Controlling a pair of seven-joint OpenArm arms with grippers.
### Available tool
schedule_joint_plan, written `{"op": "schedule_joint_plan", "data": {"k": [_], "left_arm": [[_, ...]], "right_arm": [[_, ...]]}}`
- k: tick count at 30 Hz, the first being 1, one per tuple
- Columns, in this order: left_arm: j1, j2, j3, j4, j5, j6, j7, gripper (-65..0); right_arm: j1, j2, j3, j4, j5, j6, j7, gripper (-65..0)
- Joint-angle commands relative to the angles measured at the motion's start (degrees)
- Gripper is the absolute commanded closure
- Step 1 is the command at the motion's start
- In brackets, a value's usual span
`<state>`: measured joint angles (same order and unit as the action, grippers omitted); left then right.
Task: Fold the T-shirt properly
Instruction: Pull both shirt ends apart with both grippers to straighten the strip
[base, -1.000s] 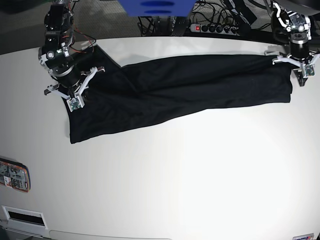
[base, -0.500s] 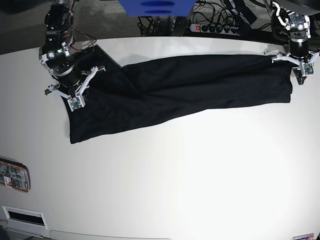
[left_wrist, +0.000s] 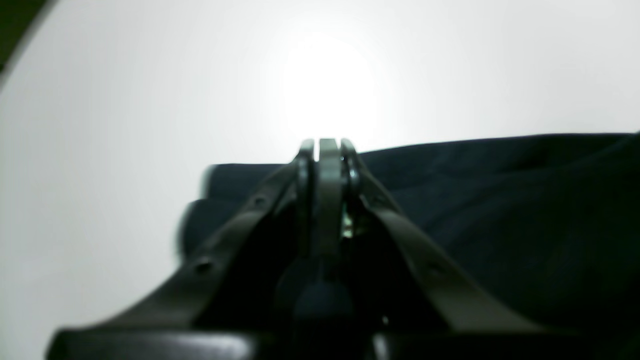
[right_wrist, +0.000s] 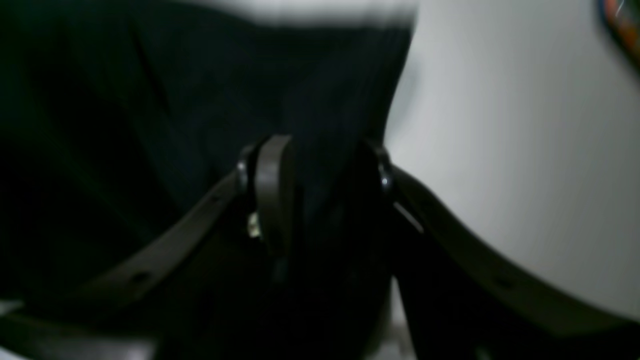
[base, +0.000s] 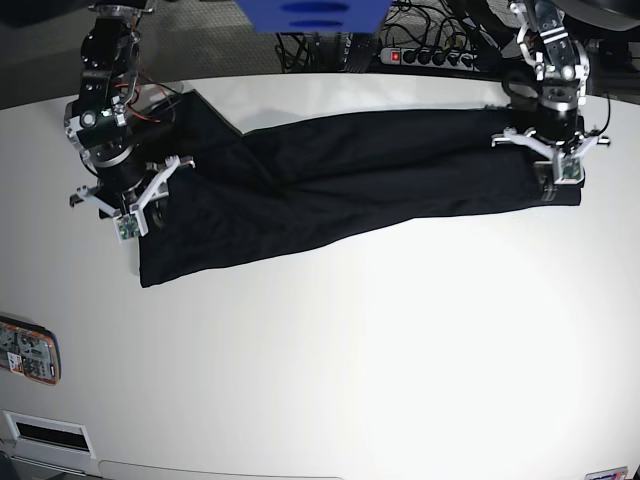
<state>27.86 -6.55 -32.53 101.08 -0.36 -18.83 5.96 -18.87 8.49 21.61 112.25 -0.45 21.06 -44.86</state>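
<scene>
The black T-shirt (base: 360, 175) lies as a long, creased band across the white table (base: 380, 340), from front left to back right. My right gripper (base: 138, 220) is over the shirt's left end. In the right wrist view this gripper (right_wrist: 320, 165) is open, with dark cloth (right_wrist: 150, 100) under and between its fingers and bare table to the right. My left gripper (base: 560, 183) is over the shirt's right end. In the left wrist view this gripper (left_wrist: 327, 147) is shut, its tips above the shirt's edge (left_wrist: 500, 200). I cannot tell whether it pinches cloth.
An orange and black device (base: 28, 350) lies at the table's left edge. A white box (base: 45, 435) sits at the front left corner. A power strip (base: 430, 55) and cables lie behind the table. A blue object (base: 310, 15) hangs at the top.
My left gripper has moved inward from beyond the shirt's right edge to over its right end. My right gripper has shifted slightly left and forward at the shirt's left end.
</scene>
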Motion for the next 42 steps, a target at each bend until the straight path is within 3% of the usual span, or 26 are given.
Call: {"op": "schedule_joint_plan", "data": {"k": [1, 4, 7, 15, 29, 35, 38, 42], "left_arm": [[-0.6, -0.5, 0.5, 1.1, -0.6, 0.3, 1.1, -2.1], [-2.1, 0.7, 1.1, 1.1, -0.6, 0.3, 8.2, -2.1], [-2.6, 1.9, 1.1, 1.0, -0.6, 0.3, 9.4, -2.1], [-4.5, 2.1, 1.3, -10.7, -0.5, 0.3, 9.5, -2.1], [-16.0, -6.9, 1.4, -30.1, -0.5, 0.1, 9.1, -2.1], [-17.3, -6.9, 1.4, -25.3, -0.7, 0.1, 9.1, -2.6], [-16.0, -6.7, 1.4, -20.4, -3.6, 0.1, 9.1, -3.6], [-13.4, -7.4, 1.4, -14.4, -12.1, 0.1, 9.1, -16.0]], "right_arm": [[0.7, -1.2, 0.2, 1.1, 0.2, -0.1, 0.9, -20.5], [1.7, -5.8, 2.0, 0.7, 0.3, -0.2, 1.0, -20.5], [2.0, -10.1, 2.7, 0.6, 0.3, -0.2, 1.0, -20.4], [9.1, -10.0, 2.4, -4.3, 0.3, -0.2, 1.1, -20.4], [8.6, -10.0, 2.1, -4.6, 0.3, -0.1, 1.1, -20.4], [6.0, -10.0, 2.1, -3.9, 0.3, 0.0, 1.1, -20.8], [4.2, -10.0, 1.8, -2.0, 0.4, 0.8, 3.3, -21.2], [0.8, -9.8, 0.4, -1.1, 6.9, 5.9, 6.8, -29.2]]}}
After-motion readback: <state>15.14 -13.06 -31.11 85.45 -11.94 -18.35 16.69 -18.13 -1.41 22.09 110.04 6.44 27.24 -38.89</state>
